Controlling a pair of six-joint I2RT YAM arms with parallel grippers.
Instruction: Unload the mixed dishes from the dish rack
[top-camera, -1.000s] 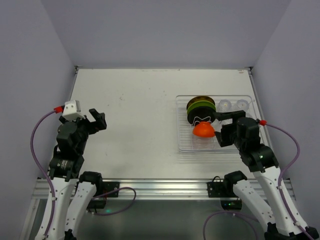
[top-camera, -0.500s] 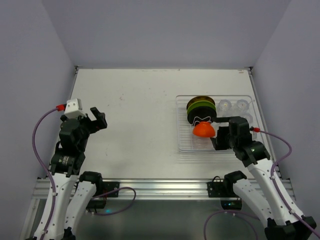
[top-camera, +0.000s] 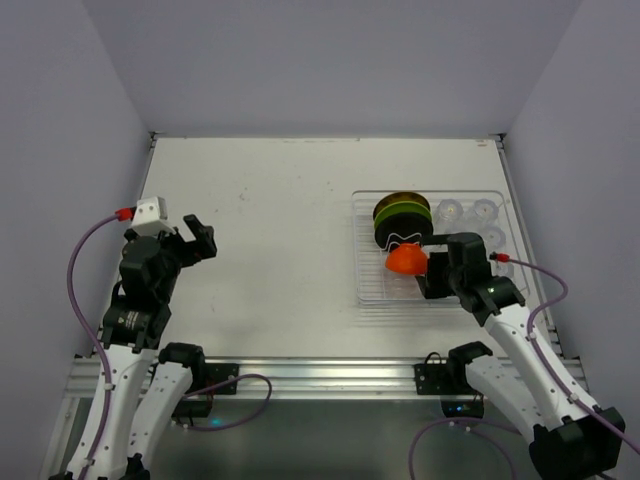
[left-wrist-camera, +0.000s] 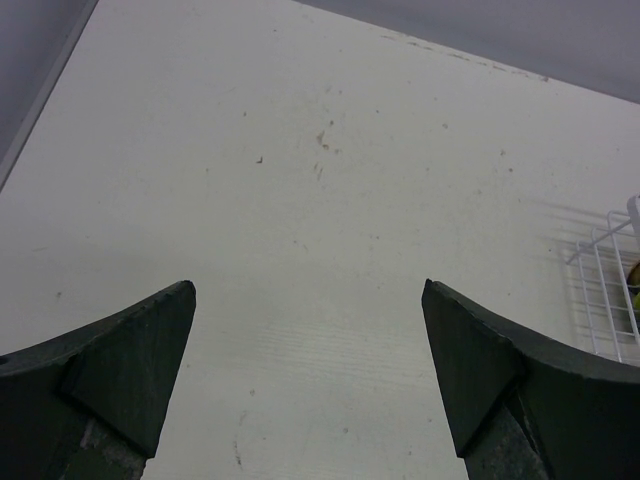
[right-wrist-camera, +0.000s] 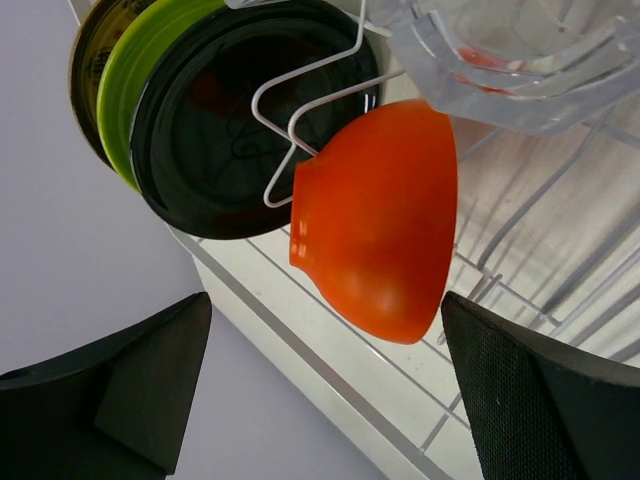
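Observation:
The dish rack (top-camera: 365, 292) sits at the table's right and holds the mixed dishes. An orange-red bowl (top-camera: 407, 260) leans on a white wire divider (right-wrist-camera: 300, 110). Behind it stand a black plate (right-wrist-camera: 215, 130), a lime green plate (right-wrist-camera: 135, 90) and a yellow-brown plate (right-wrist-camera: 88, 70). Clear cups (top-camera: 467, 211) fill the rack's back right, and one cup (right-wrist-camera: 500, 60) is close above the bowl. My right gripper (top-camera: 429, 265) is open, its fingers either side of the bowl without touching it. My left gripper (top-camera: 200, 238) hangs open over bare table at the left, holding nothing.
The rack's corner wires (left-wrist-camera: 605, 290) show at the right edge of the left wrist view. The rack's clear near rim (right-wrist-camera: 300, 350) runs just under the bowl. Grey walls close in the table at back and sides.
My right arm has swung left and dropped, bringing the open gripper closer around the orange-red bowl. The left arm has edged slightly right. No dish has moved.

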